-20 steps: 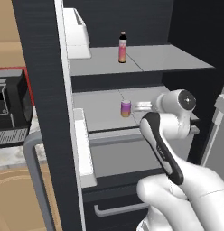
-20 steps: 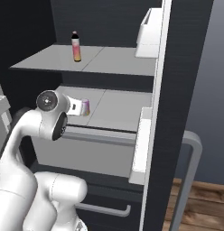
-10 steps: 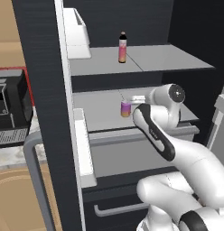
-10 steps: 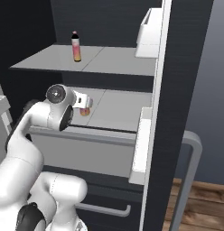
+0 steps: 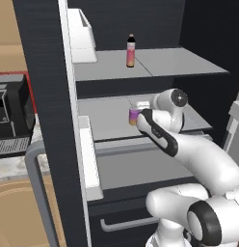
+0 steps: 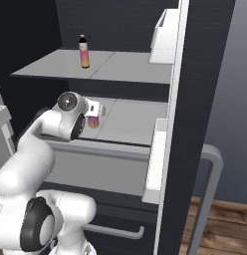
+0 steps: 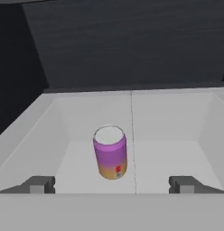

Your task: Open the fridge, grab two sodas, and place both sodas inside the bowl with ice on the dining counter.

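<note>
The fridge (image 5: 44, 96) stands open, its dark door (image 6: 200, 99) swung aside. One of the sodas, a purple-pink-yellow can (image 7: 110, 152), stands upright on the middle shelf (image 5: 107, 123). My gripper (image 7: 111, 185) is open and level with that shelf, with the can straight ahead, just beyond its fingertips (image 7: 39, 184) and untouched. From the base views my white hand partly covers the can (image 5: 134, 116) (image 6: 93, 121). The other soda, a slim bottle (image 5: 130, 50) (image 6: 84, 51), stands on the upper shelf. The bowl and dining counter are out of view.
White door bins (image 5: 80, 29) (image 6: 165, 35) hang on the door's inner side. Its grey bar handle (image 6: 210, 189) juts out low. A drawer with a handle (image 5: 126, 224) sits under the shelves. A black coffee machine (image 5: 10, 116) stands left of the fridge.
My arm has reached deeper into the fridge and the hand has closed in on the can. The jaws stayed open. Can and bottle have not moved.
</note>
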Controlling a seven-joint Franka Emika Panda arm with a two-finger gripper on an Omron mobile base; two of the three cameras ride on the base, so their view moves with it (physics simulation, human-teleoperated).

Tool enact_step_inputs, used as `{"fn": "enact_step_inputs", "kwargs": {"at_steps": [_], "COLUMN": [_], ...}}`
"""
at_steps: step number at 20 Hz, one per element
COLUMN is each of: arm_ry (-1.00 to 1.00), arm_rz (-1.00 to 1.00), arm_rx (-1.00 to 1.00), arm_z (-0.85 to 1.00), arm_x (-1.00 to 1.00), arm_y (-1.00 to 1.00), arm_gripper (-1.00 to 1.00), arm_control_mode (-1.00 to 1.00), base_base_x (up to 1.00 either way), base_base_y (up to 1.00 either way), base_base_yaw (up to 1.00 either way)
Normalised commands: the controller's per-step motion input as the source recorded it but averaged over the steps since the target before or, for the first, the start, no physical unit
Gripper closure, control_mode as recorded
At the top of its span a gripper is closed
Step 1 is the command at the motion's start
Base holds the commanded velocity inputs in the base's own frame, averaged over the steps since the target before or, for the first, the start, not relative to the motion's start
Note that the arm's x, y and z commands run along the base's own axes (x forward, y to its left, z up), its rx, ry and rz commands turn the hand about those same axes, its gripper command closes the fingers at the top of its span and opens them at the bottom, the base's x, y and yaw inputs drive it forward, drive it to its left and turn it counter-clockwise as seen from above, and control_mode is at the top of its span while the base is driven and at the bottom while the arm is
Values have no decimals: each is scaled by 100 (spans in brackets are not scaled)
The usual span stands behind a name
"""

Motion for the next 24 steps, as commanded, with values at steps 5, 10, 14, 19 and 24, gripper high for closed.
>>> {"fn": "enact_step_inputs", "kwargs": {"at_steps": [5, 10, 14, 19, 24], "arm_ry": [0, 0, 0, 0, 0], "arm_rz": [0, 0, 0, 0, 0], "arm_rx": [-6, -5, -2, -1, 0], "arm_z": [-24, -22, -16, -15, -17], "arm_x": [26, 21, 19, 22, 26], "arm_y": [0, 7, 10, 6, 1], "arm_gripper": [-100, -100, -100, -100, -100], "arm_control_mode": [-100, -100, -100, -100, -100], "base_base_x": [0, 0, 0, 0, 0], "base_base_y": [0, 0, 0, 0, 0], "base_base_yaw": [0, 0, 0, 0, 0]}}
